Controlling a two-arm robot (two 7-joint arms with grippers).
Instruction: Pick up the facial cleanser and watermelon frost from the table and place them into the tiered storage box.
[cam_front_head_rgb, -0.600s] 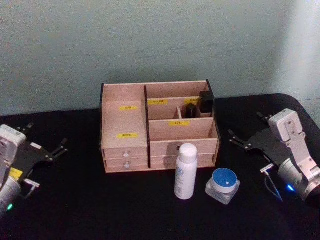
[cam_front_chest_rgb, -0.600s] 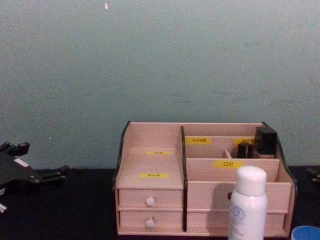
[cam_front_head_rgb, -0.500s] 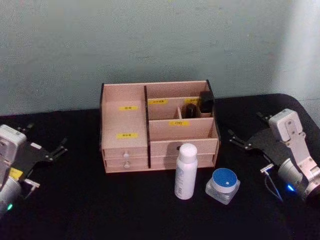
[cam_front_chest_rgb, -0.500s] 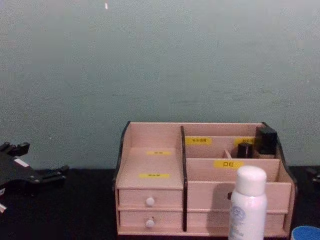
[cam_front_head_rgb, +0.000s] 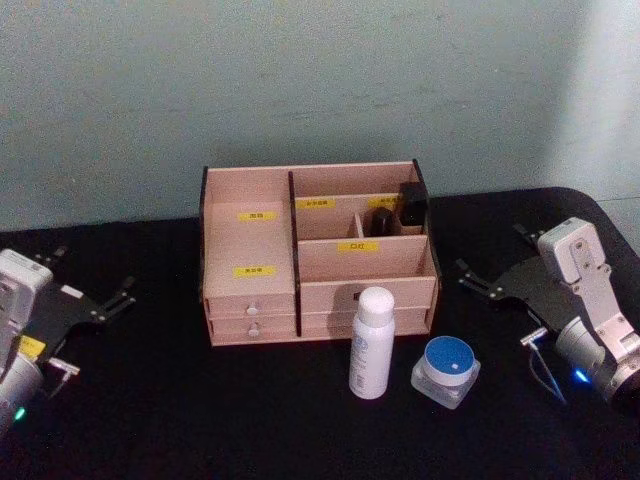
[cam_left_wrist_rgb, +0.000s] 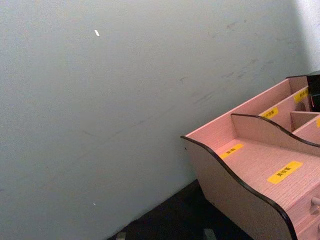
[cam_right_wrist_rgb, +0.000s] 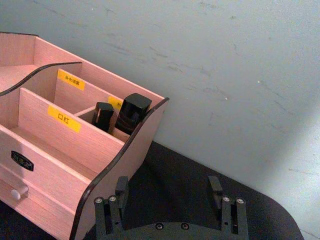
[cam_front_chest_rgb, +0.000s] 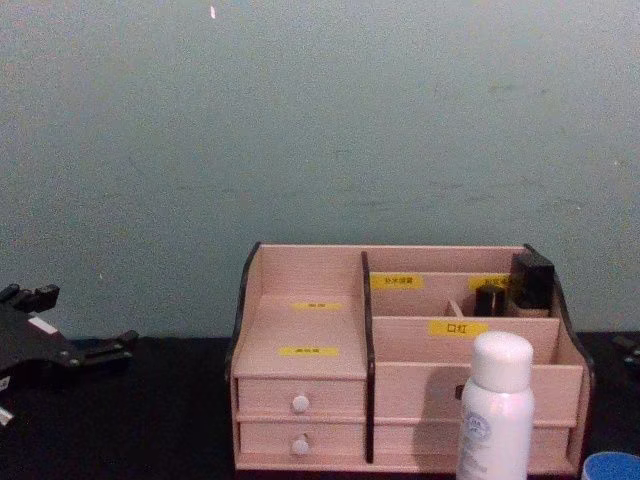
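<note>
A: Right gripper (cam_front_head_rgb: 492, 258), jaws apart, hovers beside the box (cam_front_head_rgb: 250, 245); blue-lidded jar (cam_front_head_rgb: 447, 370) sits on the table just inward of it; white bottle (cam_front_head_rgb: 371, 343) stands upright past the jar.
B: Left gripper (cam_front_head_rgb: 93, 272), apart too, is well off; I'd say right's nearer both.

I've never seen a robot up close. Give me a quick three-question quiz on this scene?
1. True or false: the white bottle stands inside the tiered storage box.
2. Which sits nearer the right gripper: A, the white bottle, or B, the blue-lidded jar?
3. Fill in: the left gripper and right gripper are both ___, holding nothing.
Key: 1 false; 2 B; 3 open.
</note>
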